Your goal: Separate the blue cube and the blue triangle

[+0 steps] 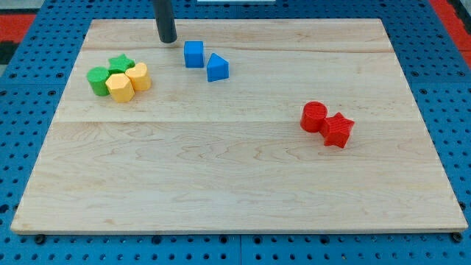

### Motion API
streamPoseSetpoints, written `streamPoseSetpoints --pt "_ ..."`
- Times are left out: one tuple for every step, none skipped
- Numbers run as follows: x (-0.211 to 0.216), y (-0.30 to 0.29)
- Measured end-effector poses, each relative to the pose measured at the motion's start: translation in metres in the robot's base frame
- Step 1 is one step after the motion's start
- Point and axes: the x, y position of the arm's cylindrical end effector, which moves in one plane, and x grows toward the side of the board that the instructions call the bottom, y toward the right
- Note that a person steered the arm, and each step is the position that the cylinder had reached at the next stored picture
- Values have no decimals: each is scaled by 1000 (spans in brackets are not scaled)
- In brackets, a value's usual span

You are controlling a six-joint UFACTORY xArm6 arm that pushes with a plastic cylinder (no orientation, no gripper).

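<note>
Bright, even light is falling from overhead across the pale wooden board surface (235, 169), leaving no glare on it. The small coloured blocks are casting only faint, short shadows at their bases. Focus is holding sharp throughout, and the board's edges are showing no noticeable bending.

A pale wooden plank counter (243, 191) lies on a blue perforated pegboard (29, 81); red surfaces (18, 18) show at the top corners.
</note>
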Motion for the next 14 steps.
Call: streamPoseSetpoints --pt "37 2" --pt "50 33" --pt "48 63" --pt "17 37" --pt "-22 15" --pt "-24 16" --pt "6 26" --pt "31 37" --pt "8 51" --pt "-25 52" --pt "-37 54" --pt "-27 66" --pt "-8 77" --pt "21 94"
